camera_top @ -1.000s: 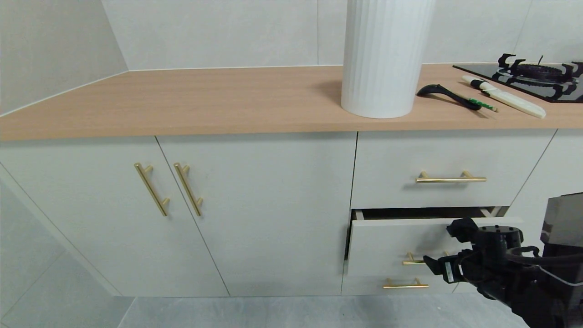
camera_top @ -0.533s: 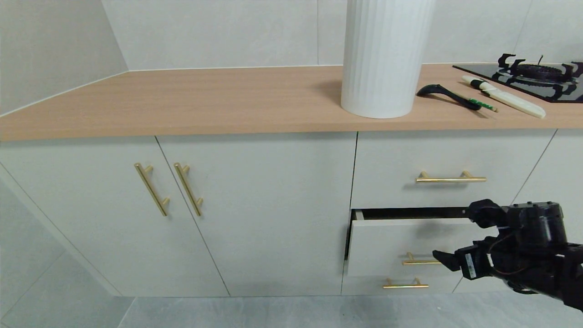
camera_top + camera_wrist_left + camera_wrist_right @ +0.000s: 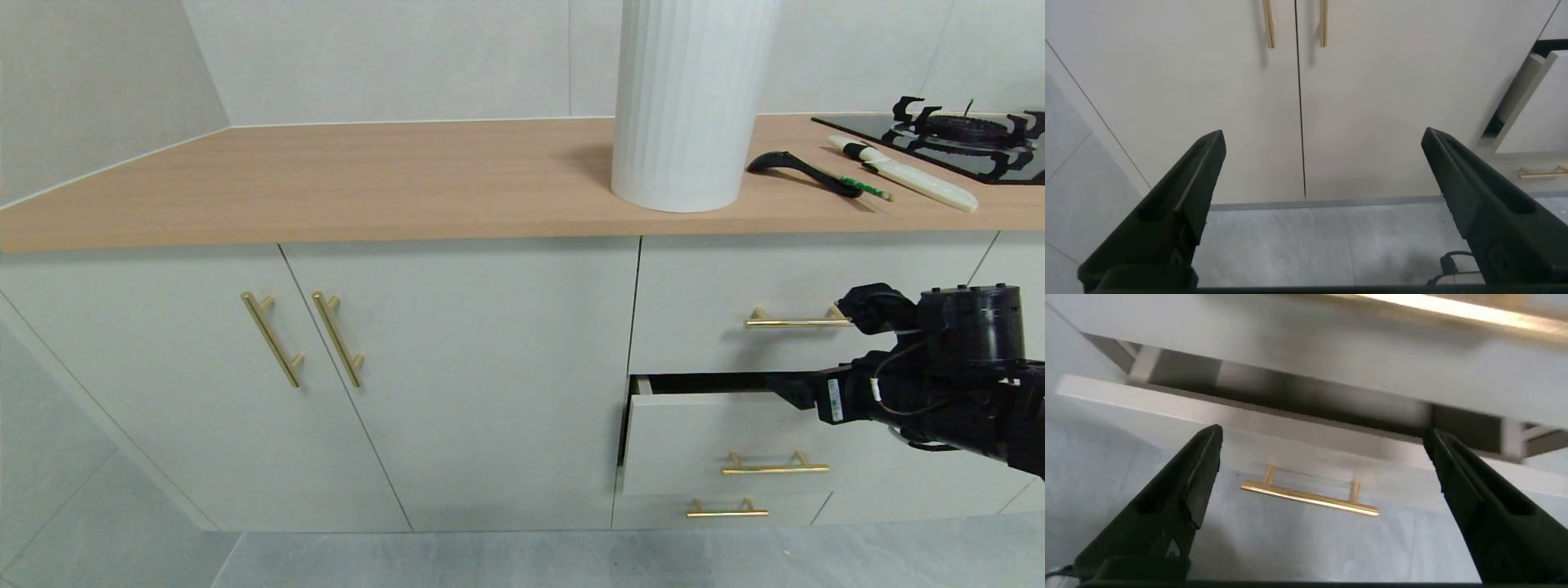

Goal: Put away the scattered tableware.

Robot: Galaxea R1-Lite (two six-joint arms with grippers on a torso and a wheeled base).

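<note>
The right end effector [image 3: 812,347], jaws spread wide and holding nothing, hangs in front of the pale grey drawer stack, its upper finger [image 3: 869,304] just beside the right end of the top drawer's slim gold bar handle [image 3: 800,322] and its lower finger level with the dark gap above the partly opened pale grey middle drawer [image 3: 702,437]. That closeness is the first hazard: a lift or swing from here could hook the finger on the handle or knock the drawer front. The drawer also looks only narrowly open, so long utensils may jam at its lip unless it is drawn out further. The left end effector [image 3: 1323,216], likewise open and empty, hangs low facing the pale double cabinet doors [image 3: 1372,98], well apart from the work. The tableware, a black plastic ladle [image 3: 796,170], a thin green-banded stick [image 3: 865,189] and a cream-white sheathed knife [image 3: 906,181], lies toward the right end of the wooden tabletop [image 3: 367,175], between the tall white ribbed cylinder [image 3: 686,106] and the black glass hob [image 3: 947,139]. Coming up, the arm could strike the tabletop's front edge; a flat, slim piece could slip from a pinch and slide off that edge, or a wide sweep could nudge the cylinder.
</note>
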